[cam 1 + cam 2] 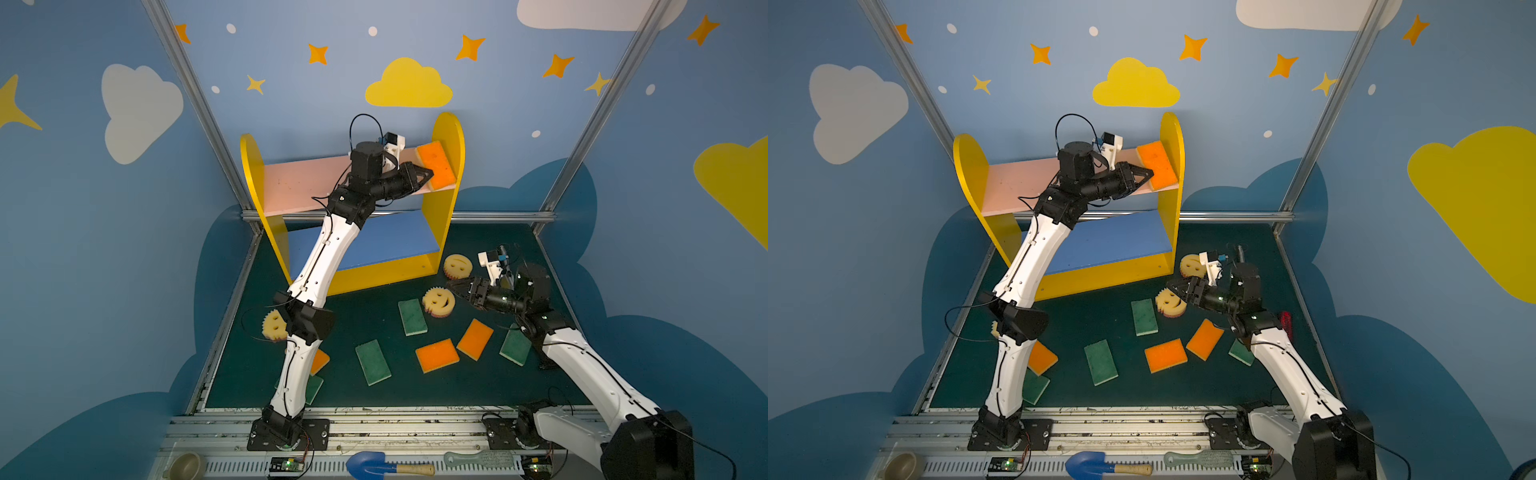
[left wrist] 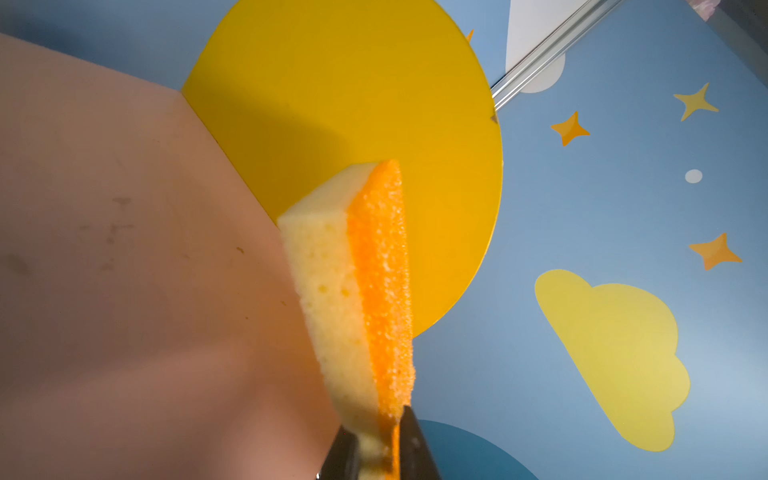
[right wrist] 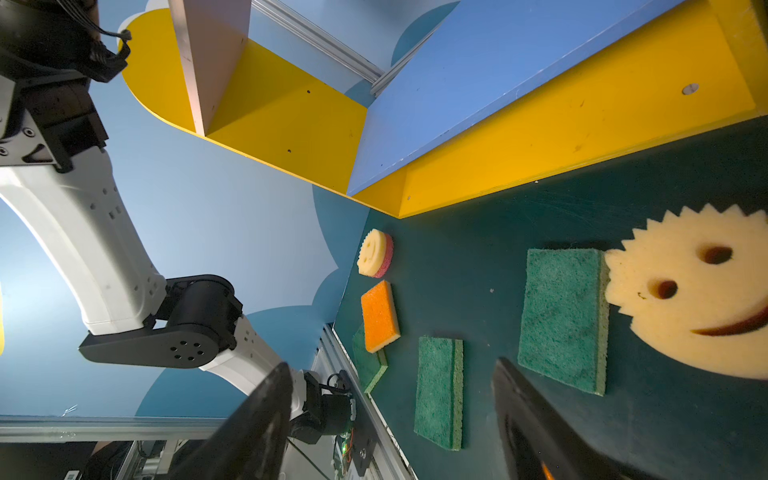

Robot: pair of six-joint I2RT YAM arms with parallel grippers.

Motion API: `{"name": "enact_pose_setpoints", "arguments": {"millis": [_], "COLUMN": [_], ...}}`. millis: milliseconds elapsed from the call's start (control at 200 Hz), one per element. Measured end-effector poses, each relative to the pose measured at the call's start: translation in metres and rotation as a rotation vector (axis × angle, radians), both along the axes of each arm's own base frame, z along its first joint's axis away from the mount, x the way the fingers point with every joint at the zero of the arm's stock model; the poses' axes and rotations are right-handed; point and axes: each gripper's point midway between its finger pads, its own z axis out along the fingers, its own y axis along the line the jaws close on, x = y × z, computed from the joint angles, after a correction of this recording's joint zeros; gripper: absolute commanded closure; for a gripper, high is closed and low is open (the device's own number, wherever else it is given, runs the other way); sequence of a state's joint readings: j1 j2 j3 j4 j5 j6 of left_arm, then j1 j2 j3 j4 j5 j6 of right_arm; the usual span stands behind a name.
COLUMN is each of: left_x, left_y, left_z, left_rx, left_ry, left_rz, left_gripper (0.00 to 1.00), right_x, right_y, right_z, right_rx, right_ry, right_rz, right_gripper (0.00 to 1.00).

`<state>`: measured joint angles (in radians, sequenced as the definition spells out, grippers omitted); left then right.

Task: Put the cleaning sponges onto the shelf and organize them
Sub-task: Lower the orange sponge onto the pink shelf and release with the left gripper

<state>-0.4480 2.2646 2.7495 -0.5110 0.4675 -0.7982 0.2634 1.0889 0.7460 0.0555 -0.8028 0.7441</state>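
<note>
An orange-topped sponge [image 1: 436, 165] [image 1: 1157, 165] [image 2: 365, 282] leans on edge against the right yellow side panel [image 2: 332, 104] of the shelf, on its pink upper board [image 1: 299, 187] [image 1: 1017, 183]. My left gripper [image 1: 428, 176] [image 1: 1148, 176] [image 2: 376, 453] is shut on its near end. My right gripper [image 1: 453, 286] [image 1: 1173, 286] [image 3: 390, 363] hovers open and empty beside a smiley sponge [image 1: 438, 302] [image 3: 698, 291]. Another smiley [image 1: 457, 265] lies by the shelf base, a third [image 1: 274, 326] behind the left arm. Green pads [image 1: 412, 317] [image 1: 372, 361] [image 1: 515, 347] and orange pads [image 1: 437, 355] [image 1: 475, 338] are scattered on the mat.
An orange pad [image 1: 320, 360] and a green pad [image 1: 313, 388] lie partly under the left arm. The blue middle board [image 1: 386, 241] holds nothing. A blue trowel [image 1: 365, 464], a brush [image 1: 478, 459] and a bowl [image 1: 187, 465] sit past the front rail.
</note>
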Motion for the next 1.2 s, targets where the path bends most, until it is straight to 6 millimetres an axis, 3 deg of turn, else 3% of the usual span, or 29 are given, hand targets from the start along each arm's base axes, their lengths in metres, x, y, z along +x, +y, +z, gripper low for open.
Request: {"name": "enact_pose_setpoints", "arguments": {"millis": [90,410,586,726,851,1201], "left_x": [-0.001,-0.004,-0.01,-0.014,-0.016,-0.022], "left_y": [-0.001,-0.003,-0.006,-0.007,-0.006,0.008], "left_z": [0.0,0.003,0.011,0.013,0.01,0.0], "left_rx": [0.002,0.007,0.006,0.018,0.039,0.143], "left_ry": [-0.003,-0.025,-0.057,-0.073,-0.075,-0.077], "left_rz": [-0.007,-0.018,-0.034,-0.043,-0.044,0.013], "left_gripper": [0.55,0.33,0.13,0.12,0.13,0.14], "right_x": [0.0,-0.001,0.0,0.002,0.003,0.005], "right_y": [0.0,0.0,0.0,0.0,0.0,0.0], "right_z": [0.0,-0.002,0.001,0.007,0.007,0.01], "right_rx": [0.0,-0.002,0.001,0.007,0.007,0.006], "right_ry": [0.003,0.009,0.009,0.0,0.001,0.006], "right_rz": [0.001,0.001,-0.002,-0.004,-0.005,-0.018], "right_gripper": [0.25,0.26,0.4,0.5,0.52,0.4]}}
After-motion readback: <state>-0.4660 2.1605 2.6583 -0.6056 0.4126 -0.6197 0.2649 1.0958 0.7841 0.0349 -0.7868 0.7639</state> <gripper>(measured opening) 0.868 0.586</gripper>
